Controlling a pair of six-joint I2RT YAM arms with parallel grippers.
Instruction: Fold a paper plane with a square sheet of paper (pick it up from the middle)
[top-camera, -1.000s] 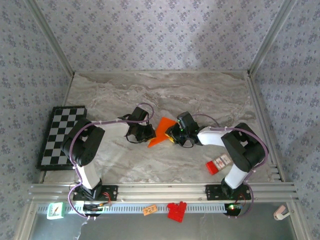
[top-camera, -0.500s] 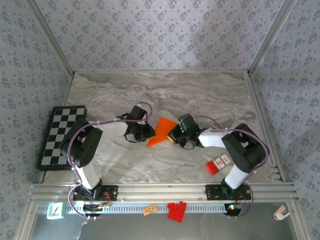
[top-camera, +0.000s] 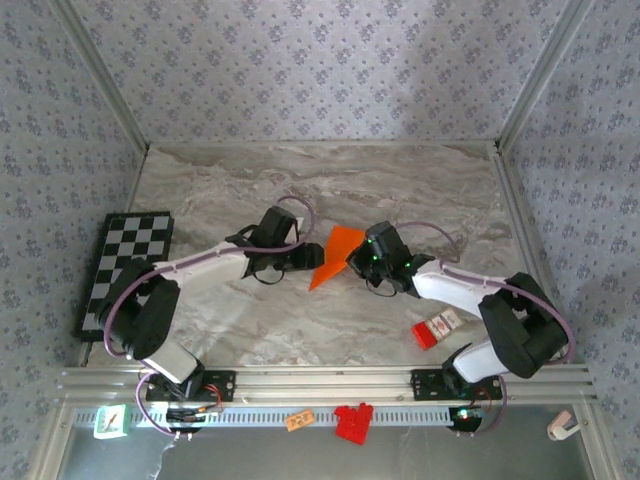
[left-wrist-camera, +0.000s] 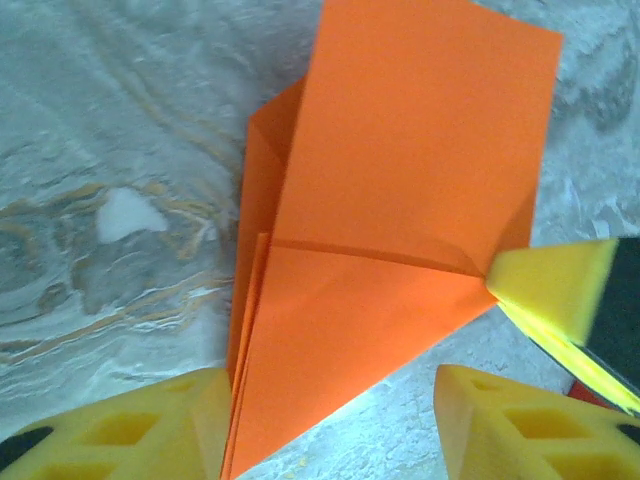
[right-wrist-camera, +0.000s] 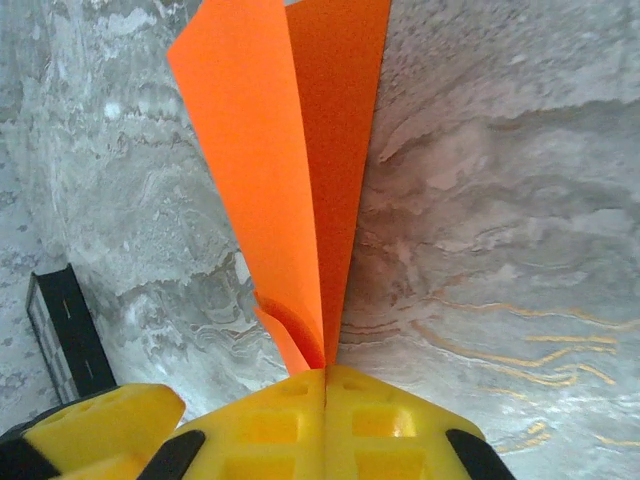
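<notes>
The square sheet of paper (top-camera: 338, 251) is bright orange and folded into a narrow, pointed, layered shape, held just above the marble table between the two grippers. My right gripper (top-camera: 357, 260) is shut on its right edge; in the right wrist view the paper (right-wrist-camera: 300, 170) fans up out of the closed gripper (right-wrist-camera: 325, 375). My left gripper (top-camera: 303, 259) is at the paper's left side. In the left wrist view the gripper (left-wrist-camera: 332, 392) stands open, with the paper's tip (left-wrist-camera: 330, 340) against the left finger (left-wrist-camera: 150, 430) and a clear gap to the right finger.
A black-and-white checkerboard (top-camera: 125, 275) lies at the table's left edge. A small red-and-white box (top-camera: 437, 327) sits by the right arm's base. Red blocks (top-camera: 352, 420) and a small orange tag (top-camera: 298, 420) lie below the front rail.
The left gripper has opened and let go of the paper while the right gripper has shut on it. Both arms lifted, and the paper shifted slightly right and away.
</notes>
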